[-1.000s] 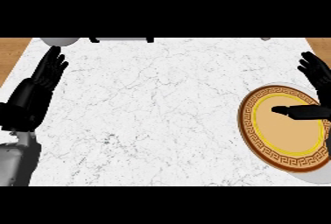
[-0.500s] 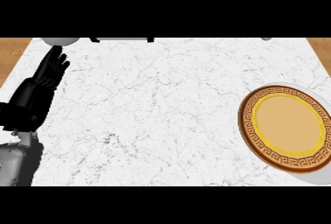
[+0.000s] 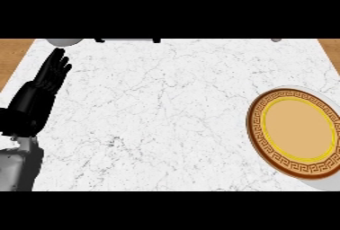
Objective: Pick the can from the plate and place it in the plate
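Over the plate [image 3: 295, 134] nothing hangs now: my right robot hand has left view. Far left of it, my left robot hand [image 3: 40, 96] rests wide open. No can shows, so nothing to pick.

Left hand [image 3: 41, 87] black, forearm [image 3: 18, 167] grey. Counter [image 3: 166, 108] white marble, thin grey veins. Plate [image 3: 256, 130] far right of hand — tan centre, yellow ring, brown band with gold Greek-key pattern, white rim.

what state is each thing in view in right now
left hand: open, fingers straight, resting at the view's left edge
right hand: not in view
plate: lying flat at the counter's right, partly cut off by the view's edge, no can on it
can: not in view
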